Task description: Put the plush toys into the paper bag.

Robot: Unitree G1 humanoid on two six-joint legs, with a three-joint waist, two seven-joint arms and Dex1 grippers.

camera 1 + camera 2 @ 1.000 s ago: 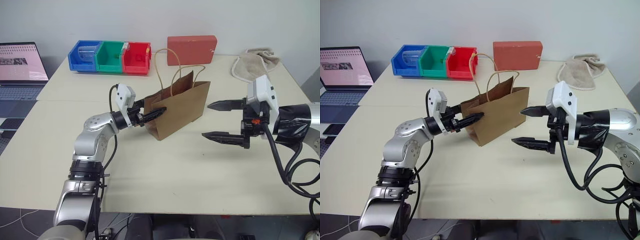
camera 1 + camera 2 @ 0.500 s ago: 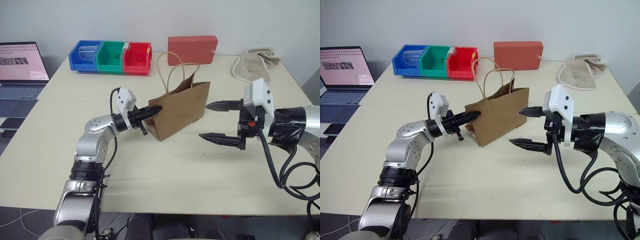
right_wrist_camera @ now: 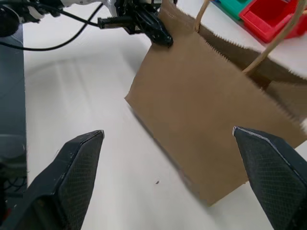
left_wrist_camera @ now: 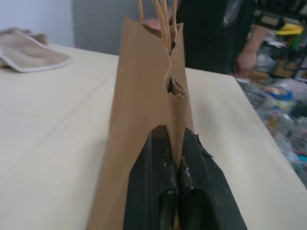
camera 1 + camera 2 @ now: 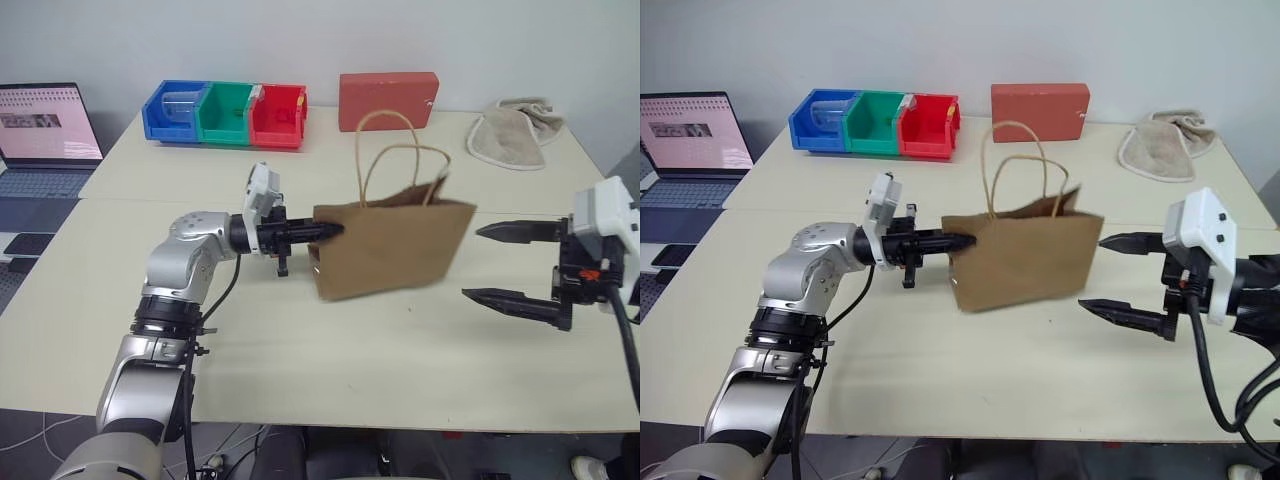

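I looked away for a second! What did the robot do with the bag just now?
The left gripper shut its jaws on the paper bag's side edge and swung the bag round, so its broad face now points at the camera. The right gripper drew back from the bag, jaws wide open as before. The bins, red box and towel stayed put.

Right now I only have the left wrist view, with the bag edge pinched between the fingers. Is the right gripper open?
Observer: Yes. The right gripper is open, just off the far end of the bag, not touching it.
Operator: What stands behind the bag?
Observer: A red box and three bins, along the far edge of the table.
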